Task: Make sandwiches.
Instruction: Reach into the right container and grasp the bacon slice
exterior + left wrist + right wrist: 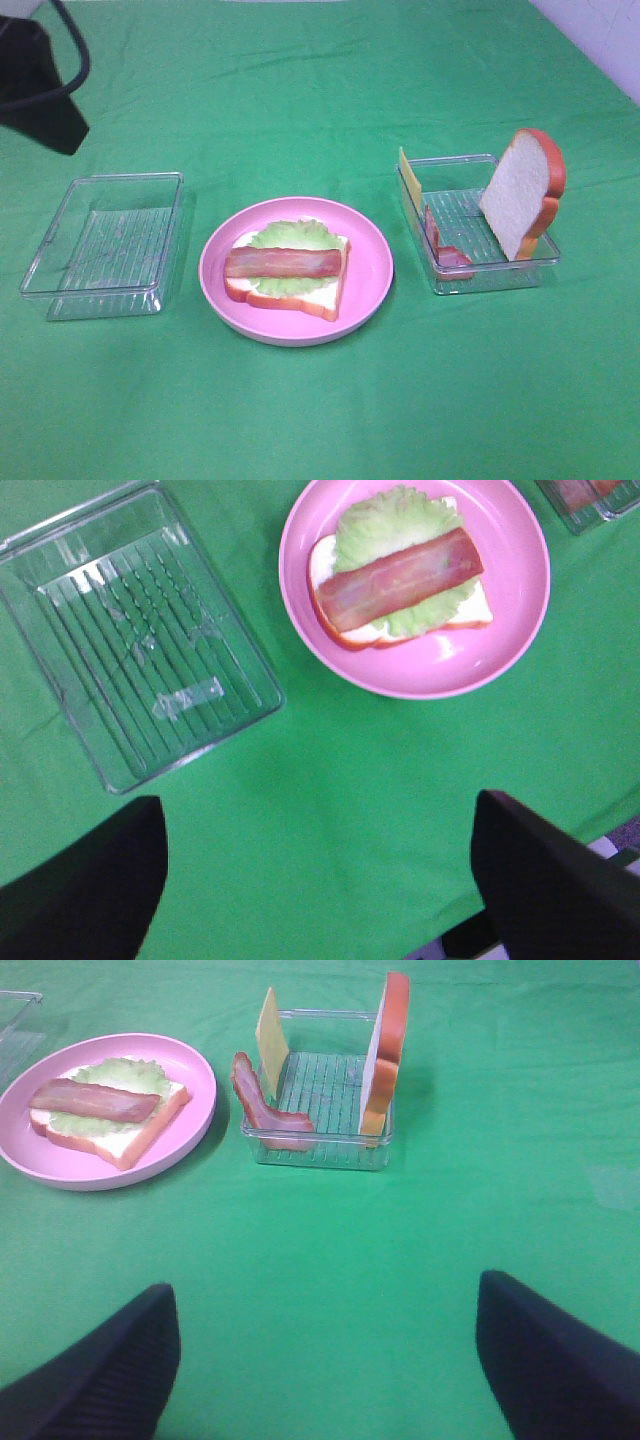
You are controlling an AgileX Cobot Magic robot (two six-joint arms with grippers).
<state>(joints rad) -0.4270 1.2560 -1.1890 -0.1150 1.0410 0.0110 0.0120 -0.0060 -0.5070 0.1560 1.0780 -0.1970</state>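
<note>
Both the left gripper point(318, 805) and right gripper point(328, 1285) hang with jaws spread wide, empty, above the green cloth point(320, 420). On the pink plate point(372, 290), centre, bread slice point(312, 294), lettuce point(290, 236) and bacon strip point(285, 262) lie stacked, the bacon's long axis nine-to-three. At three o'clock a clear tray point(500, 278) holds upright bread point(520, 190), seen edge-on only from the right wrist.
</note>
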